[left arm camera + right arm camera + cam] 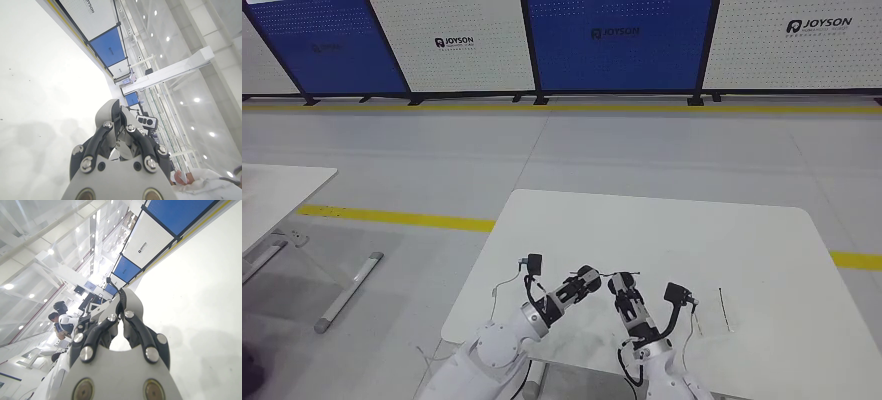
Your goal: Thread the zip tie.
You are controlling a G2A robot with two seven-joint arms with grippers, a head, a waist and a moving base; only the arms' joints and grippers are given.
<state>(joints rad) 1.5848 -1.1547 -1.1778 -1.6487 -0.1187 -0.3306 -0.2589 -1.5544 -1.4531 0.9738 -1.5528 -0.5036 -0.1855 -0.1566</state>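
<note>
Your right gripper [121, 293] has its fingers pressed together on a thin black plastic zip tie [113, 285], the small head poking out just past the tips; your left gripper [118, 104] sits just beside it, fingers pressed together too, though I cannot tell whether it pinches the tail; judge this as the alignment step, so hold the head steady with 1 gripper, bring the tail square to the slot, feed in small moves; both hang above the white rectangular table [662, 230]; 1 spare black strip [727, 308] lies well apart.
</note>
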